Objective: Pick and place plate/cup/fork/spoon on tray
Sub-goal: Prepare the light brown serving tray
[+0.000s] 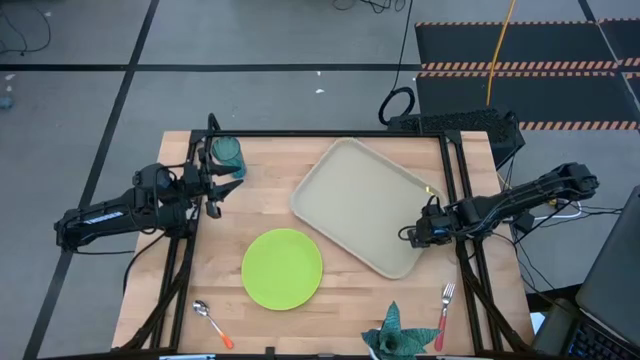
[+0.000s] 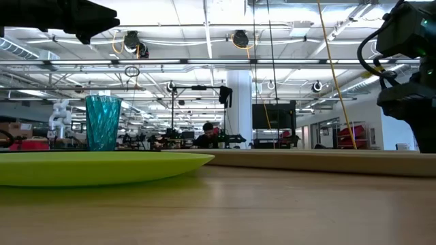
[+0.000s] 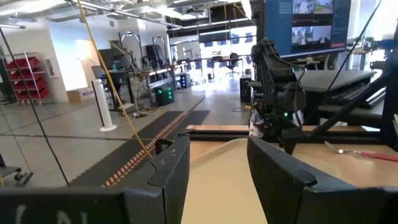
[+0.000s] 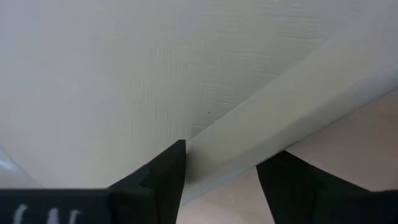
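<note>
— While the tray point(image 1: 365, 200) sits askew on the table point(image 1: 230, 225), what's the right end effector point(image 1: 412, 236) doing?
— Straddling its right rim, parted, not clenched.
— And the left end effector point(image 1: 214, 190)?
— Released beside the cup point(image 1: 228, 154). Square the rim before squeezing.

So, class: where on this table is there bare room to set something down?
Free: the tray floor, and bare wood between cup and plate. Crowded: the near edge, with spoon, leafy object and fork.
</note>
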